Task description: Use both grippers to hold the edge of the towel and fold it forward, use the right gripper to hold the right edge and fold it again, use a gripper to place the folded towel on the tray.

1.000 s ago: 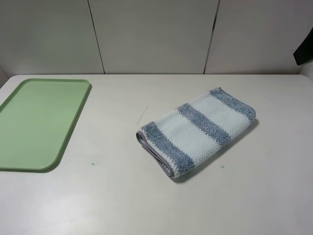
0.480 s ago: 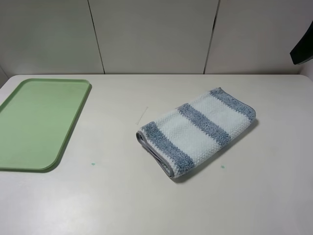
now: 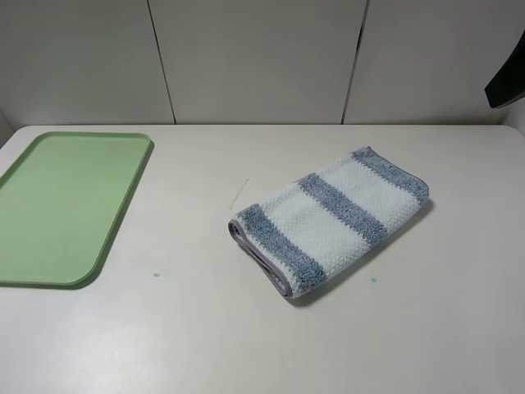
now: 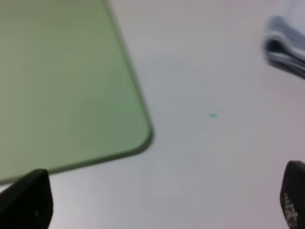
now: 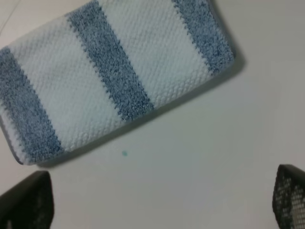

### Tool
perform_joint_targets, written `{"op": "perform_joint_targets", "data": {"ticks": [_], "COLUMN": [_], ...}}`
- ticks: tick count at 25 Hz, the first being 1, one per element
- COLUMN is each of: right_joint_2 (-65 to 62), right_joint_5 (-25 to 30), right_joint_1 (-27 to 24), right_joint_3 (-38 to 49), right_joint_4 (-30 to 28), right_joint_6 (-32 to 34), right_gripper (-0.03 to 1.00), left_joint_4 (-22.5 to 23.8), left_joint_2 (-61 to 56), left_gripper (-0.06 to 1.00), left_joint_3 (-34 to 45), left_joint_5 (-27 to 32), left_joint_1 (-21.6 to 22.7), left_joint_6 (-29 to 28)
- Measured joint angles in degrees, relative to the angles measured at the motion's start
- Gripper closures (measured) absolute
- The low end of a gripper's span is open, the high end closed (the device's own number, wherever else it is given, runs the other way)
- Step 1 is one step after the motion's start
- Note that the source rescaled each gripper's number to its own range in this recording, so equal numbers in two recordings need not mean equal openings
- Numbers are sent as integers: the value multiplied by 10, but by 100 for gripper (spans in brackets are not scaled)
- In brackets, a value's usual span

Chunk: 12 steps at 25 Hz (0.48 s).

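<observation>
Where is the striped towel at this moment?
In the exterior high view the folded towel lies on the white table, right of centre, apart from the green tray at left.

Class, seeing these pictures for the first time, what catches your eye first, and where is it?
The folded blue-grey and white striped towel stands out first, lying askew on the white table, right of middle. Next comes the pale-green tray at the table's left edge, well apart from it. Both hands hang open and empty: the left hand near the tray's corner, the right hand near the towel.
</observation>
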Motion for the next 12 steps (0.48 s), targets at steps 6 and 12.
{"op": "perform_joint_targets", "data": {"ticks": [6, 12], "right_joint_2": [34, 108], "right_joint_5": [-5, -61], "right_joint_1": [0, 0], "right_joint_3": [0, 0], "right_joint_4": [-5, -47], "right_joint_6": [-37, -89], "right_gripper": [-3, -3], "left_joint_4": [0, 0], "left_joint_2": [0, 0], "left_gripper": [-1, 0], "left_joint_3": [0, 0], "left_joint_5": [0, 0], "left_joint_1": [153, 200], "left_joint_6": [0, 0]}}
